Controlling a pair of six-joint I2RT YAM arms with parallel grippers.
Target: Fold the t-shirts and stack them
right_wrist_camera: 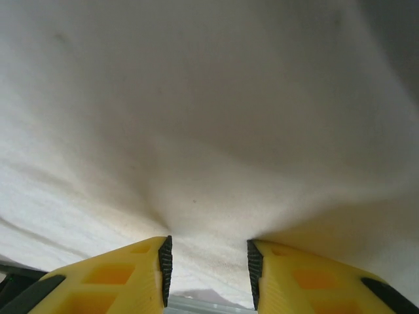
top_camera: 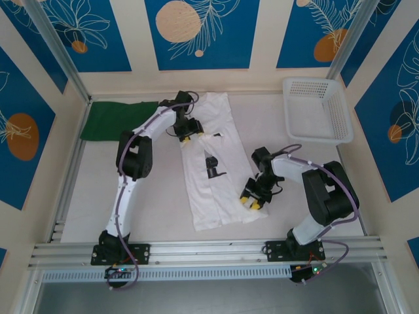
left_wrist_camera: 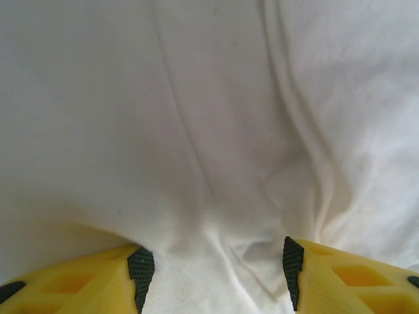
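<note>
The white t-shirt [top_camera: 213, 173] with small black marks lies lengthwise in the middle of the table. My left gripper [top_camera: 186, 136] is at its far left edge. In the left wrist view, the left gripper [left_wrist_camera: 215, 265] is open, its jaws pressed down over wrinkled white t-shirt [left_wrist_camera: 196, 131] cloth that rises between them. My right gripper [top_camera: 252, 201] is at the shirt's near right corner. It is open too [right_wrist_camera: 206, 265], and the edge of the white t-shirt [right_wrist_camera: 209, 131] lies between its pads. The dark green t-shirt [top_camera: 114, 120] lies flat at the far left.
A white mesh basket [top_camera: 317, 108] stands at the far right corner. Metal rails [top_camera: 209, 252] run along the near edge by the arm bases. Bare table [top_camera: 160, 196] lies to the left of the white shirt.
</note>
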